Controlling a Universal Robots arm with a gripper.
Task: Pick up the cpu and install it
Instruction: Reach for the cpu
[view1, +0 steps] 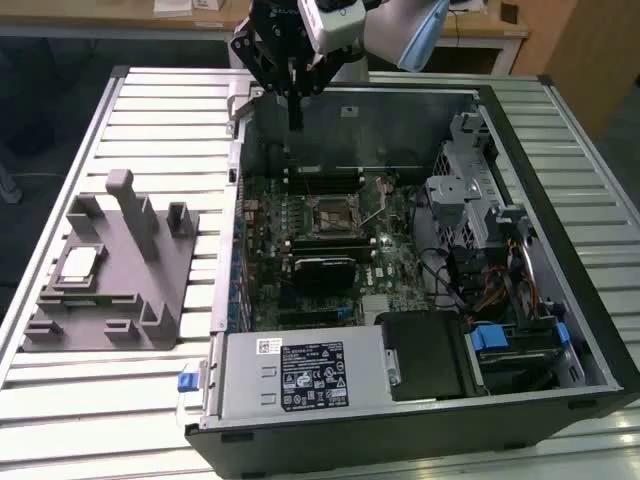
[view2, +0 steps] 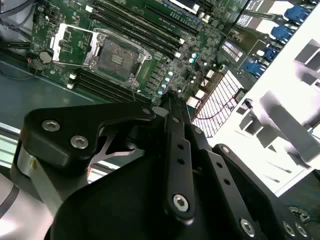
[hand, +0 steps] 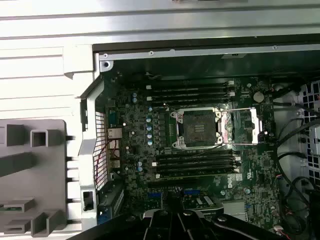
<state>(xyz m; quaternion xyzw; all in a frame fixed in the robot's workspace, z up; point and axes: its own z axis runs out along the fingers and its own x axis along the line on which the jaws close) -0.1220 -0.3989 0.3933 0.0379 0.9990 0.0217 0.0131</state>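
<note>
Metal, pale silvery-beige, tops the cpu (view1: 80, 262), a small flat square lying on the grey fixture (view1: 165, 272) at 9 o'clock from the open computer case (view1: 400, 440). The gripper (view1: 296, 122), clenched on nothing, hangs over the case's 12 o'clock edge. Both stand on a slatted metal table (view1: 150, 110), with wooden desks (view1: 120, 15) beyond.

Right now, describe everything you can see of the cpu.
The cpu is a small, thin, flat square chip with a pale, metallic-looking top. It lies flat on the grey fixture at the exterior view's left, outside the computer case. Only the fixture touches it; the gripper hangs apart, above the case.
</note>
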